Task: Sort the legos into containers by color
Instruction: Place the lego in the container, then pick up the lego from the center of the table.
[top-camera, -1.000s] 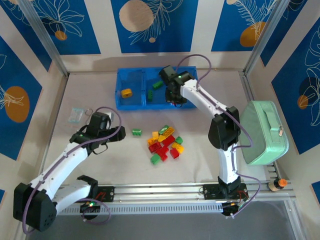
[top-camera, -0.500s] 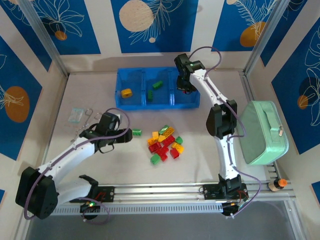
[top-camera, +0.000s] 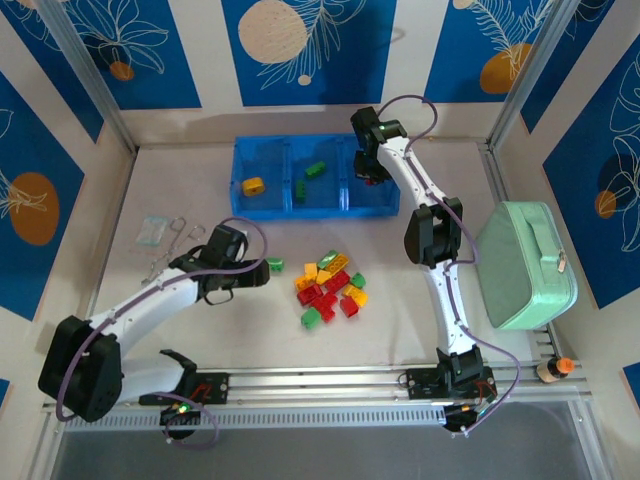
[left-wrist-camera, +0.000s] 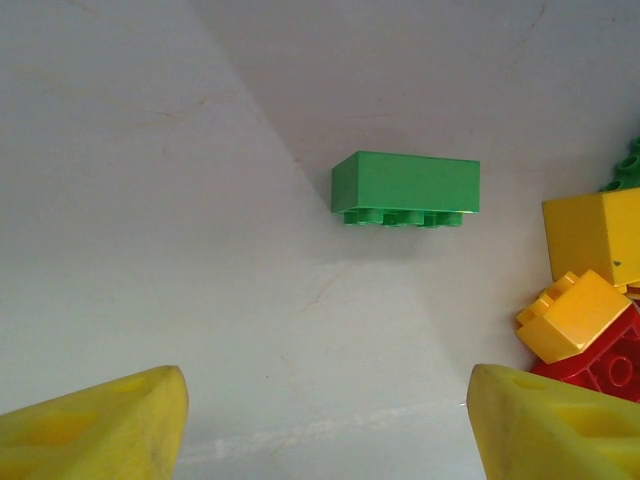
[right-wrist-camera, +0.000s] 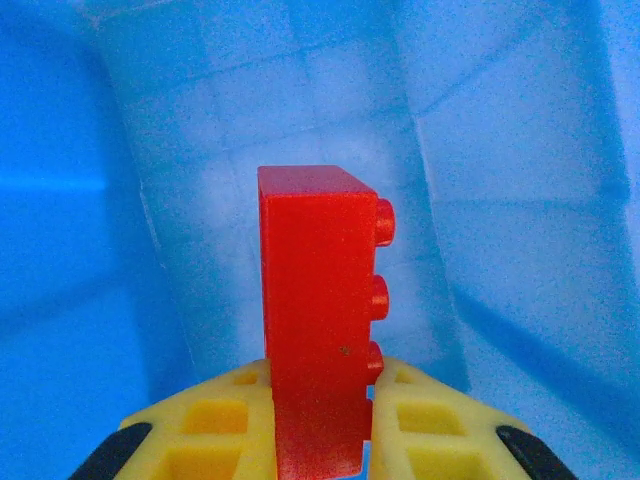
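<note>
The red studded plastic lego brick (right-wrist-camera: 315, 310) lies on its side, pinched between the yellow fingers of the right gripper (right-wrist-camera: 320, 420), with its studs facing right in the right wrist view. It hangs over the translucent blue plastic tray (right-wrist-camera: 500, 150). In the top view the right gripper (top-camera: 368, 172) is over the right-hand one of the tray's three compartments. The tray (top-camera: 290, 213) sits at the far side of the pale grey table (top-camera: 400, 330). Its left compartment holds an orange brick (top-camera: 253, 185), and its middle one holds two green bricks (top-camera: 316, 169) (top-camera: 300, 188).

A lone green brick (left-wrist-camera: 405, 185) lies on the table on its side, with its studs toward the left wrist camera. The left gripper (left-wrist-camera: 325, 430) is just short of it, its ribbed yellow fingers (left-wrist-camera: 90, 425) spread wide and holding nothing. In the top view this gripper (top-camera: 258, 272) is just left of that brick (top-camera: 274, 264).

To the right of the lone brick lies a loose pile of red, yellow, green and orange bricks (top-camera: 330, 290), touching and overlapping one another.

A small clear packet (top-camera: 152, 228) lies near the table's left edge. A mint-green zipped case (top-camera: 528, 265) with rounded corners rests at the right edge, well apart from the pile.
</note>
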